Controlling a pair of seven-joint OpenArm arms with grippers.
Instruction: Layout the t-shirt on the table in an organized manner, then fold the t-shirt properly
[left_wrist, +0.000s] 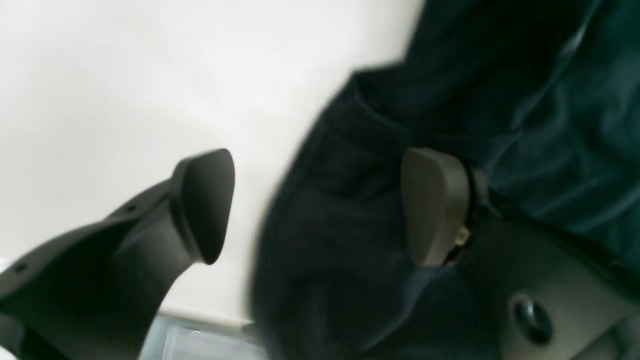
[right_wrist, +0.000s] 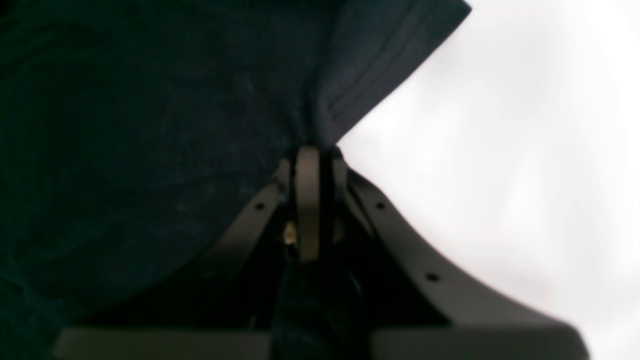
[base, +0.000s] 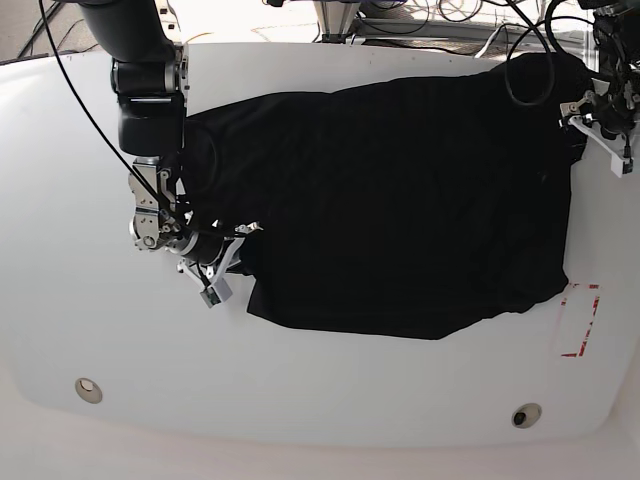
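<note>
You will find loose black cables (base: 455, 12) bundled beyond the far edge of the worktop, at the top of the base view. A strip of grey floor (base: 22, 30) shows at the far left corner. The wrist views add no further non-task items you can identify.

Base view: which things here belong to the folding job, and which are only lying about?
Belonging to the job:
- t-shirt, black, spread out
- table, white
- right claw, shut on the t-shirt's edge
- left claw, open at the t-shirt's edge

Only lying about:
- red tape mark
- two round holes
- cables behind the table
</note>
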